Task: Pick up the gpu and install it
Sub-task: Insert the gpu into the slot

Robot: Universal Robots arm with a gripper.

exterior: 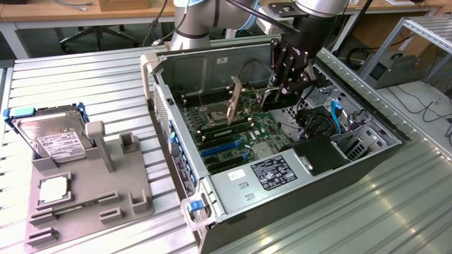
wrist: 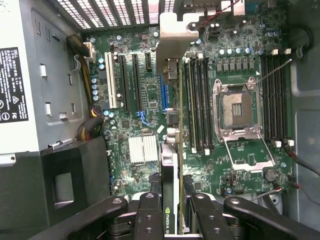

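The exterior camera is looking down steeply from well back at the open computer case (exterior: pixel 194 69) on the ribbed table (exterior: pixel 78 84). The wrist camera is sitting close above the case, facing straight down onto the motherboard (wrist: pixel 145 95). Both are taking in the motherboard, CPU socket (wrist: pixel 235 110) and gpu (wrist: pixel 168 210).

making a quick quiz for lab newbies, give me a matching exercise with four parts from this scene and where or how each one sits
Things
1. gpu
2. hard drive
3. cpu chip
4. cpu socket

Places or states
A. lying flat on the grey fixture
B. on the motherboard, its latch frame swung open
C. gripped edge-on by the end effector, above the motherboard
D. standing on edge in the fixture, in a blue frame

Pairs: 1-C, 2-D, 3-A, 4-B
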